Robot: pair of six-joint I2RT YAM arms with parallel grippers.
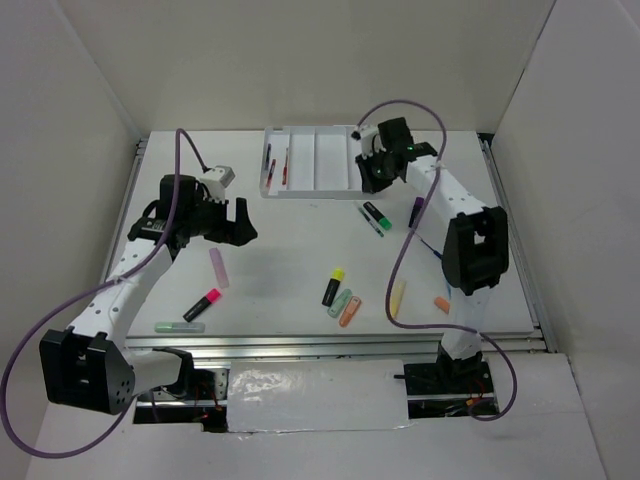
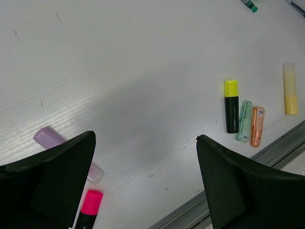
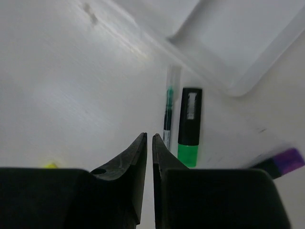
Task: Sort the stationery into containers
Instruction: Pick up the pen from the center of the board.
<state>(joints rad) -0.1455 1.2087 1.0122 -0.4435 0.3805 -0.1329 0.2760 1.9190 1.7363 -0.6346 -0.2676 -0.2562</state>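
Observation:
The white divided tray (image 1: 318, 152) lies at the back, with three thin pens (image 1: 268, 160) in its left compartments. My right gripper (image 1: 377, 178) hovers by the tray's right end; in the right wrist view its jaws (image 3: 149, 137) are shut with nothing between them, just left of a thin green pen (image 3: 167, 112) and a green-capped highlighter (image 3: 189, 126). My left gripper (image 1: 236, 222) stands open and empty above the table (image 2: 145, 138). A lilac marker (image 2: 47, 137) and a pink-capped highlighter (image 2: 90, 202) lie by its left finger.
On the table lie a yellow-capped highlighter (image 1: 333, 286), green (image 1: 340, 303) and orange (image 1: 349, 312) pastel markers, a yellow marker (image 1: 398, 298), a small orange one (image 1: 441, 304), a green marker (image 1: 180, 327) and a purple-capped one (image 1: 416, 210). A metal rail (image 1: 330, 341) edges the front.

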